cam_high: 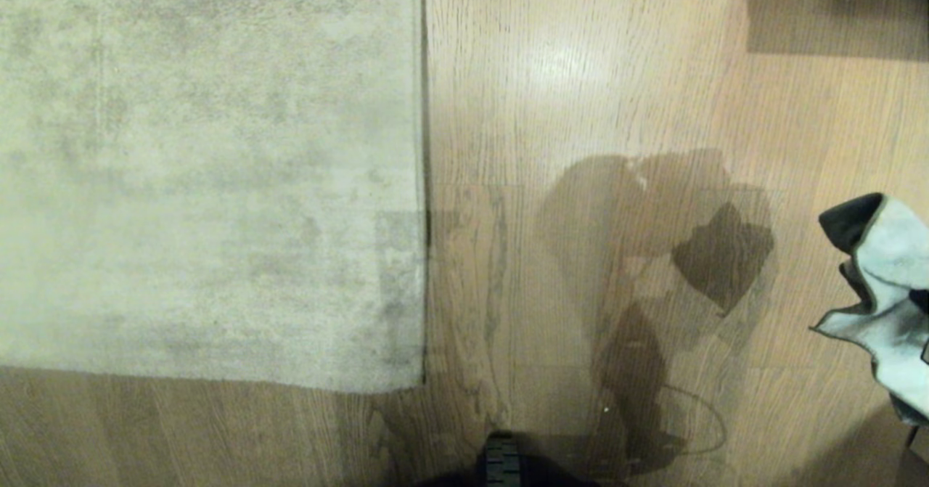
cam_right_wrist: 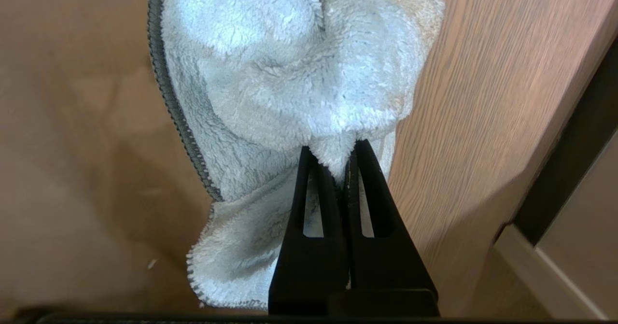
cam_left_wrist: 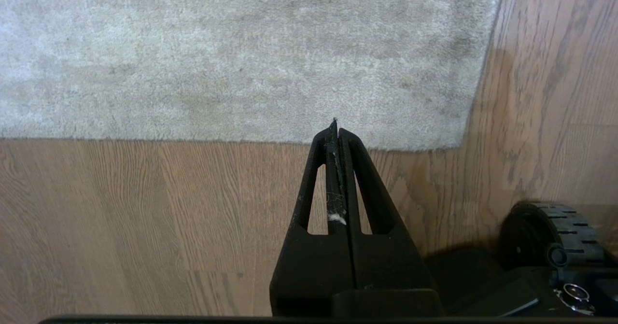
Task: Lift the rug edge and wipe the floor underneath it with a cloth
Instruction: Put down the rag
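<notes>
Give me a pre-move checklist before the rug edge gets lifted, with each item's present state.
1. Cloth in hand: ok, right gripper is shut on a fold of it.
2. Left gripper free to lift: ok, shut and holding nothing, above the floor near the rug corner.
3. Rug edge raised: not ok, it lies flat.
4. Floor beside the edge free of objects: ok in the head view; only shadows fall there.
5. Dirt under the rug: cannot tell, covered.
6. Cloth clear of the rug: ok, it hangs off at the right.
</notes>
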{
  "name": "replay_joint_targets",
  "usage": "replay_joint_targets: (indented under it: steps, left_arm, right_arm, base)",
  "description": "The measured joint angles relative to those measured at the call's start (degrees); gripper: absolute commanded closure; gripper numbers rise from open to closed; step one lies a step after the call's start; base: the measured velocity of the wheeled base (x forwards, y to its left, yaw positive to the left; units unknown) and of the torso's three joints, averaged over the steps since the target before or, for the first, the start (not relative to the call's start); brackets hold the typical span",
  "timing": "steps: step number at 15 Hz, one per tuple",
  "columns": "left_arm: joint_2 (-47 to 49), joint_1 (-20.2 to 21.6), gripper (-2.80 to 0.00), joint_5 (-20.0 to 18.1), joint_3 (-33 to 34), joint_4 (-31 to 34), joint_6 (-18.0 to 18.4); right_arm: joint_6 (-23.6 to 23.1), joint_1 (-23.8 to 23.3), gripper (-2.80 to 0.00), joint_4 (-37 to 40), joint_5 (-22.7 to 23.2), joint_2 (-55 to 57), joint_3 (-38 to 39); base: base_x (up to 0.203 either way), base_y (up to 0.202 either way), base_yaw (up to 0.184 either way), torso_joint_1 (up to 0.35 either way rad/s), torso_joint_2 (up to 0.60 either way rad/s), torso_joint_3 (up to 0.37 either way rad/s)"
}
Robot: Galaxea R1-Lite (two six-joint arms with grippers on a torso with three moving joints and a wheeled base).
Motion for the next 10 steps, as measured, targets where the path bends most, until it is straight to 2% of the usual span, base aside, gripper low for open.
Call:
replay_joint_targets:
  steps: [4,5,6,10]
  left_arm:
    - [0.0,0.0,0.0,0.02,0.0,0.0,0.02]
    - [0.0,0.0,0.0,0.02,0.0,0.0,0.02]
    - [0.0,0.0,0.0,0.02,0.0,0.02,0.0]
    - [0.0,0.0,0.0,0.02,0.0,0.02,0.01]
  right_arm:
    - [-0.54,-2.4,0.0,-12.53,-0.2,14.38,-3.76]
    - [-0.81,-2.72,-0.6,-15.13,-0.23,17.32,-4.96]
    - [-1.45,-3.14,-2.8,-16.89,-0.23,20.11,-6.1]
    - [-2.52,-5.71,-2.8,-21.23,-0.06,28.44,-10.19]
  base:
    - [0.0,0.0,0.0,0.0,0.0,0.0]
    - [0.0,0.0,0.0,0.0,0.0,0.0]
    - [0.0,0.0,0.0,0.0,0.0,0.0]
    - [0.0,0.0,0.0,0.0,0.0,0.0]
